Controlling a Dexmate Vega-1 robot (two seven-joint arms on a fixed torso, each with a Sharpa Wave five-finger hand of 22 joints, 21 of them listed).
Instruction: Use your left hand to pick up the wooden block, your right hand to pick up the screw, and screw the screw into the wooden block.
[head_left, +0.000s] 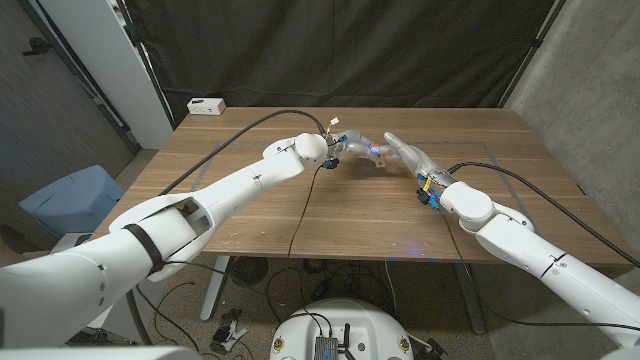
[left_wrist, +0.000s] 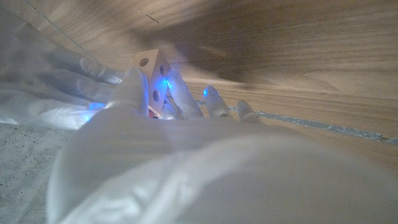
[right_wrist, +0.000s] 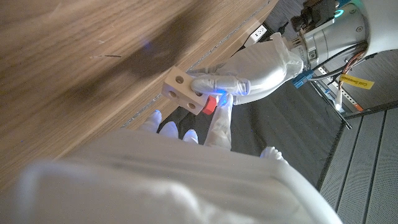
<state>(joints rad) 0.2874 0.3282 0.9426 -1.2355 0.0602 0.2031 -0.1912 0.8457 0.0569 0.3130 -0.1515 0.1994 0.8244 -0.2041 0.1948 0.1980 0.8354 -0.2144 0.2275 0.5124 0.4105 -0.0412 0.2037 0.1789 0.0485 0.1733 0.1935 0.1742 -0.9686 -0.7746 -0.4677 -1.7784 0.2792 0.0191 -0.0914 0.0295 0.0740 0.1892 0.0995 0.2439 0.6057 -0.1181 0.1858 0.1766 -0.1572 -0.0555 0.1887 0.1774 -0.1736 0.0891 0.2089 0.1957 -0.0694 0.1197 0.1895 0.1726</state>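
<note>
- Left hand (right_wrist: 249, 71): in the right wrist view it grips the wooden block (right_wrist: 180, 87), fingers laid along the block's side. In the head view this hand (head_left: 352, 148) sits at upper centre of the frame, above the desk (head_left: 350, 215).
- Wooden block: pale, with round holes on its faces; the left wrist view shows it (left_wrist: 151, 78) standing up between the left hand's fingers, three holes visible and a blue glow on one edge.
- Screw (right_wrist: 209, 107): a small red part shows at the block's underside in the right wrist view, touching the block and the fingertip beside it. I cannot tell whether it is threaded in.
- Right hand (head_left: 410, 155): upper centre-right of the head view, fingers stretched toward the left hand and meeting it. One finger touches the red part; whether it pinches it cannot be told.
- White box (head_left: 206, 105): upper left of the head view, on the desk's far corner.
- Writing: a yellow tag on the left wrist cabling in the right wrist view is too small to read.
</note>
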